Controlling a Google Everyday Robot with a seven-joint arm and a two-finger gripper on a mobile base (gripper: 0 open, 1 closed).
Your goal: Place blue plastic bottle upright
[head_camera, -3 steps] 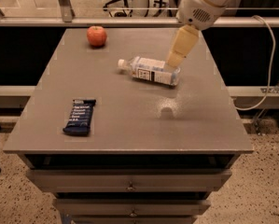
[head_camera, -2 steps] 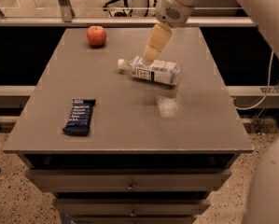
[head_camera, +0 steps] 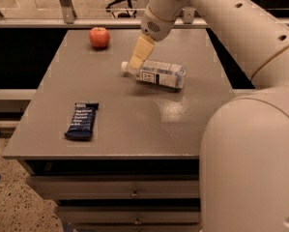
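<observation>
The blue plastic bottle [head_camera: 161,74] lies on its side near the middle of the grey table [head_camera: 124,115], with its white cap [head_camera: 125,66] pointing left and its printed label facing up. My gripper [head_camera: 138,61] reaches down from the arm at the top of the view and sits at the bottle's neck, just right of the cap. Its cream tip overlaps the neck, and I cannot tell whether it touches the bottle.
A red apple [head_camera: 99,37] sits at the table's far left. A flat dark-blue snack bar wrapper [head_camera: 81,120] lies at the front left. The robot's white arm and body [head_camera: 250,144] fill the right side. Drawers [head_camera: 134,193] are under the tabletop.
My gripper has moved left and down, from above the bottle's body to its neck by the cap. The bottle has stayed lying in place.
</observation>
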